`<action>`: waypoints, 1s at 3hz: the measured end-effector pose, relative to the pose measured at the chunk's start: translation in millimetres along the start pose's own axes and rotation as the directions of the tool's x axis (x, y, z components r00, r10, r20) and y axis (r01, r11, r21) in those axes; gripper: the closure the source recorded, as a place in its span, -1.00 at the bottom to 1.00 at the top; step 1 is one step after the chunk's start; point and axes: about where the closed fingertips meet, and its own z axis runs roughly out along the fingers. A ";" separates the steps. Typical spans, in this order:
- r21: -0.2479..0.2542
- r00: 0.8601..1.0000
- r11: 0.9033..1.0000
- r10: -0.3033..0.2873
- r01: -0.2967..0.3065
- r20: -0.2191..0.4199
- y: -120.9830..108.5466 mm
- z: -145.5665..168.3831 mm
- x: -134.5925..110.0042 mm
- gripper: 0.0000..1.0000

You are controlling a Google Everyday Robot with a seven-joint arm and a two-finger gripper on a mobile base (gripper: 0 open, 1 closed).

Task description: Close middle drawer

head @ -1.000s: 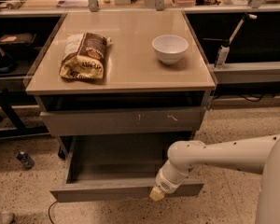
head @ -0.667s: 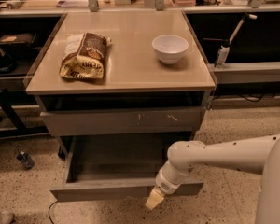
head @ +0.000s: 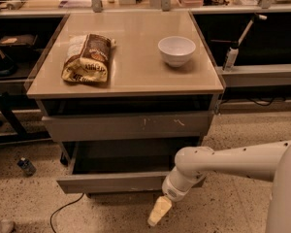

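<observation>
Gripper (head: 159,211) hangs low, open or closed cannot be told | middle drawer (head: 116,182) pulled out, front running left-right, its right half just behind the gripper | push straight back, I'd say

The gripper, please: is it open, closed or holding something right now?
Gripper: cannot be told; it hangs just below the middle drawer front panel.

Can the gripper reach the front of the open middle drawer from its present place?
Probably yes: the gripper hangs just below the front panel of the middle drawer, with nothing between them.
</observation>
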 end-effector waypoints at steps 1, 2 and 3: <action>0.000 1.000 1.000 0.000 0.000 0.000 0.0 0.0 0.0 -0.62; 0.000 1.000 1.000 0.000 0.000 0.000 0.0 0.0 0.0 -0.15; 0.000 1.000 1.000 0.000 0.000 0.000 0.0 0.0 0.0 0.31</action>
